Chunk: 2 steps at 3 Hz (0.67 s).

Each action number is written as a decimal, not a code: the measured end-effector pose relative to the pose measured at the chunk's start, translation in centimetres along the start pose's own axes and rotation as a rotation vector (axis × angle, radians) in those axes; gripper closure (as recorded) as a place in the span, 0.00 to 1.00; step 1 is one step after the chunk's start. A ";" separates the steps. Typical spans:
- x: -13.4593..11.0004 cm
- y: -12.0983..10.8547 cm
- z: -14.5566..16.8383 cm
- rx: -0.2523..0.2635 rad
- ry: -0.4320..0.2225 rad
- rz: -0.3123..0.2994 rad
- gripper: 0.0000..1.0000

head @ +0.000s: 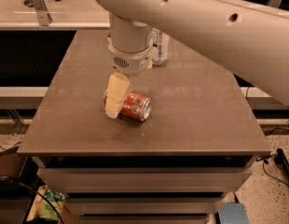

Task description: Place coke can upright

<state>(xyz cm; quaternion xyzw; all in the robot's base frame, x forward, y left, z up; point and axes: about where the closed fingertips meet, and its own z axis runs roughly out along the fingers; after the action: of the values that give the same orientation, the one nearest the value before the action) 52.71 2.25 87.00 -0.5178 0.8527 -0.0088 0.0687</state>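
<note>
The coke can lies on its side on the dark brown surface, somewhat left of the middle and towards the front edge. Its silver top faces right and a little towards the front, and its red body runs back to the left. The hand hangs from the thick white arm straight down over the can's left end. Its pale cream tip is still above the surface there and covers that end of the can from view. Whether the hand is clenched on the can or released cannot be told. A clear water bottle stands upright farther back on the surface, partly hidden behind the arm and well apart from the can.
</note>
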 end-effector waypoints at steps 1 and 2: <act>0.0 0.7 0.8 0.001 -0.010 0.063 0.00; 0.3 1.0 1.7 0.016 -0.024 0.124 0.00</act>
<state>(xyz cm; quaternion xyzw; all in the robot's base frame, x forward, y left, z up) 51.88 2.60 85.15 -0.4636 0.8821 -0.0051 0.0833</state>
